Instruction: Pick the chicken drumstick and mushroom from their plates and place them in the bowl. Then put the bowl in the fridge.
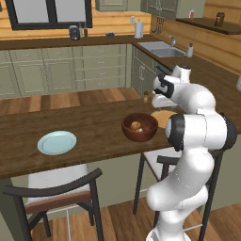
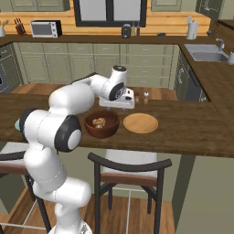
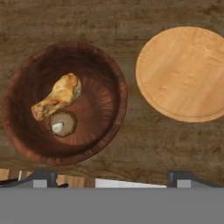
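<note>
While the two dark fingertips (image 3: 43, 177) are standing spread to their full width at the bottom of the hand view, with nothing between them, the gripper (image 3: 111, 179) is hovering above the wooden counter (image 3: 131, 144) and looking straight down. From the jaws, the bowl (image 3: 26, 135) is lying up and to the left in this view, its near rim just beyond the left fingertip, so the hand is sitting off-centre toward the gap between the bowl and the tan plate (image 3: 183, 74). Inside the bowl, the chicken drumstick (image 3: 59, 96) is resting with its long axis running diagonally, thick end up to the right and tapered end down to the left, and the mushroom (image 3: 62, 124) is sitting just beside its tapered end, cap down and stem up. Both plates are now bare, so the judgement is that gripping the bowl comes next, and a rim grip would call for a shift toward the bowl. In the left base view the bowl (image 1: 140, 127) is standing on the counter just in front of the arm's wrist, with the pale blue plate (image 1: 57, 142) well apart to the left. In the right base view the tan plate (image 2: 140, 123) is lying just right of the bowl (image 2: 101, 124). Whether the drumstick and mushroom are touching is hard to tell. The fingers themselves are being cut off at the bottom edge of the hand view, and in both base views their tips are showing just below the white hand.
</note>
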Tool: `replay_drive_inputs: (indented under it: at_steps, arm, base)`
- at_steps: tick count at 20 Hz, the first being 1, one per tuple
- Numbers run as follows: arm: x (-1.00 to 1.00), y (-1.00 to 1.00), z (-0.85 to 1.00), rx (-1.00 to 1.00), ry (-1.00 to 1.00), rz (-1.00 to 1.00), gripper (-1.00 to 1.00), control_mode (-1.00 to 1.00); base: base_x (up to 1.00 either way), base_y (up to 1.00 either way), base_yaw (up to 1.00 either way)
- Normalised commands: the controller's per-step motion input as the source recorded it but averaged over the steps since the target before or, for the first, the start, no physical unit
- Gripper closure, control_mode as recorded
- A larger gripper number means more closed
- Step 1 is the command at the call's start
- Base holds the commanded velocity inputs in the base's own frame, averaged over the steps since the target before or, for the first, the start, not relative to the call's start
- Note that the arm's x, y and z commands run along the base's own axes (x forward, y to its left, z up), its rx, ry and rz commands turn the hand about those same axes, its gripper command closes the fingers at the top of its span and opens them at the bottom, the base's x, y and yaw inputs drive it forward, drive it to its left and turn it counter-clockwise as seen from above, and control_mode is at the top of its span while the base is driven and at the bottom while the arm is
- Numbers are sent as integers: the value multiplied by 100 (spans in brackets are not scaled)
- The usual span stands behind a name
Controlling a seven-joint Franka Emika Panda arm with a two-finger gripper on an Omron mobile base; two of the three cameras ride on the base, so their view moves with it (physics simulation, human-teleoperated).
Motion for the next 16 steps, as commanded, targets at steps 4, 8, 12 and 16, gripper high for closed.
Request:
replay_drive_inputs:
  at_steps: [4,8,12,16]
  arm:
    - [-7,-47,16,2,1,0,-100,-100]
    - [0,-42,10,3,1,0,-100,-100]
    - [2,-29,0,3,2,0,-100,-100]
    - [3,3,-3,5,0,0,-100,-100]
  base:
    - [0,0,0]
    - [0,0,0]
    - [0,0,0]
    - [0,0,0]
